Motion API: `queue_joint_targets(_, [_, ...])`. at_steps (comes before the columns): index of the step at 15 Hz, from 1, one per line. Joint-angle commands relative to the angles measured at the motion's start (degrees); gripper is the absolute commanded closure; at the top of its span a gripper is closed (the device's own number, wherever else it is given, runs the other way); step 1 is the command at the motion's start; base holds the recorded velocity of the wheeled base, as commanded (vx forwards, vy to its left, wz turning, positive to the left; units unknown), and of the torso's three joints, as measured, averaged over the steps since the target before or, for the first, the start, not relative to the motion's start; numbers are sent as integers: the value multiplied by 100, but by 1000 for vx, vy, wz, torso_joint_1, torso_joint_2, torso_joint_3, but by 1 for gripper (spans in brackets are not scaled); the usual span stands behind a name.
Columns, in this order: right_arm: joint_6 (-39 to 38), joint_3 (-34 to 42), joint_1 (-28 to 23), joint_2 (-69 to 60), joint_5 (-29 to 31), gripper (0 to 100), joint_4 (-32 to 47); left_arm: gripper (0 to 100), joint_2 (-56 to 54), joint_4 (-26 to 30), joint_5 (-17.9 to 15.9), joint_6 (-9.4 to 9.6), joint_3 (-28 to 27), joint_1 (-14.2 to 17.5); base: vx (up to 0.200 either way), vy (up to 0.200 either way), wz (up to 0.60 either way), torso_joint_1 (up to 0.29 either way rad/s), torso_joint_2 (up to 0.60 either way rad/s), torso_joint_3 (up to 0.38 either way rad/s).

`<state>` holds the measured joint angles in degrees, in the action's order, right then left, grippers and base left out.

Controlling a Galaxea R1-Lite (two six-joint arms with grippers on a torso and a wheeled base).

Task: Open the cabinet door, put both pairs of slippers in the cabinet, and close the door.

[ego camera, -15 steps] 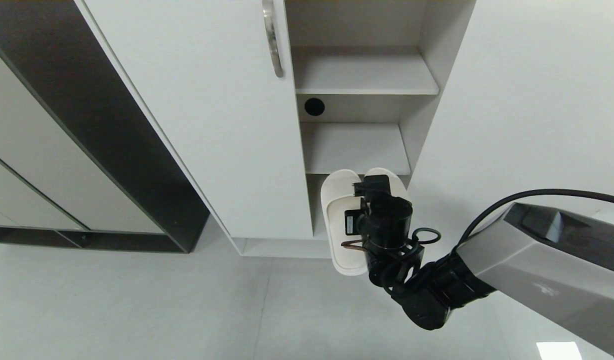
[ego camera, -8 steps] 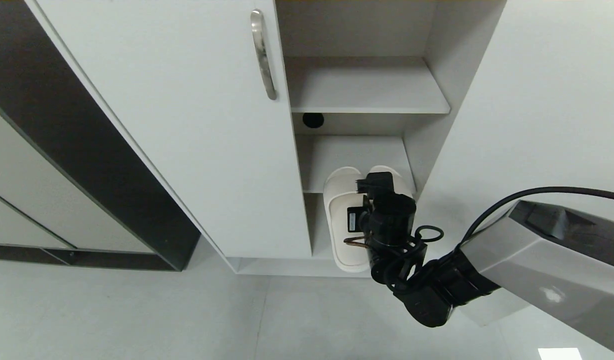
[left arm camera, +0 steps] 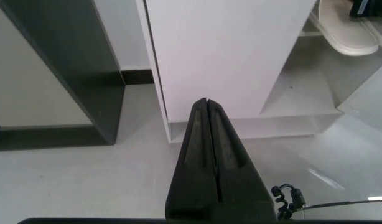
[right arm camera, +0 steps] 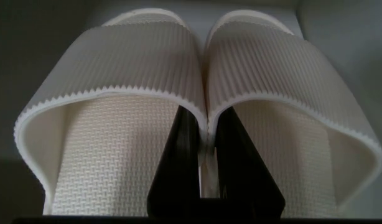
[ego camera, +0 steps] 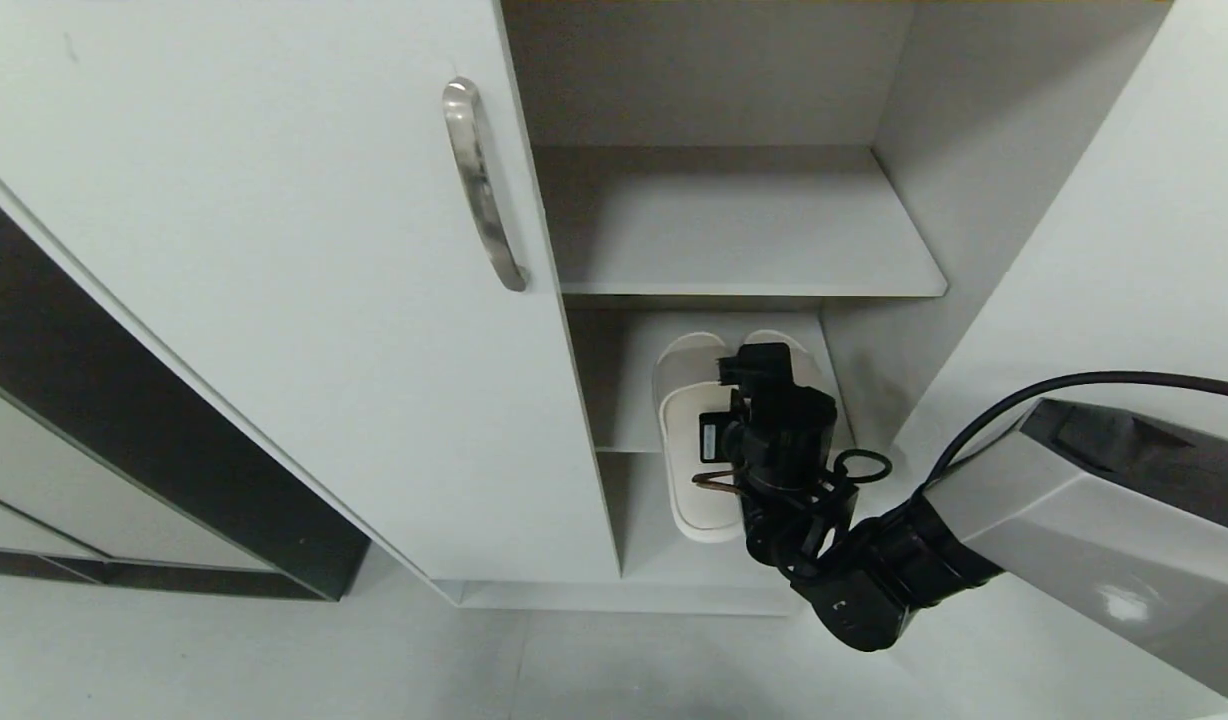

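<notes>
Pale grey floor (left arm camera: 85, 168) spreads out beneath and ahead of the left fingers (left arm camera: 194, 162), smooth and glossy, and there's a bright streak of reflected light (left arm camera: 321, 179) on it, off to one side of them. Out past the fingertips a dark panel (left arm camera: 66, 56) rises from the floor at a slant, with a pale beige panel (left arm camera: 23, 87) set against its far side. Closer to the line of the fingers, a strip of white wall (left arm camera: 119, 31) comes down to a dark skirting board (left arm camera: 138, 78) at its foot. From the head camera, the dark panel slants across well to the left of the right fingers (right arm camera: 175, 168), with pale panels on either side of it.
</notes>
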<state>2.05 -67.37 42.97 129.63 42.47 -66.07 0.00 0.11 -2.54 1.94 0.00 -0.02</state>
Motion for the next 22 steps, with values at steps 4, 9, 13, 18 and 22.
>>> queue_joint_targets(4, [-161,-180,-78,370,-20,100,-2,100,9,-2,-1,0,0,2,0,0,0,0,0,0])
queue_joint_targets(9, [-178,-831,-307,607,-28,100,174,100,9,-2,-1,-9,0,2,0,0,0,0,0,0])
queue_joint_targets(13, [-196,-2035,-632,809,-116,100,1193,100,9,-2,-1,-9,0,2,0,0,0,0,0,0])
queue_joint_targets(18, [-196,-3160,-746,1161,-116,100,1923,100,9,-2,-1,-9,0,2,0,0,0,0,0,0])
queue_joint_targets(22, [-214,-3221,-746,1266,-116,100,1914,100,9,-2,-1,-9,0,2,0,0,0,0,0,0])
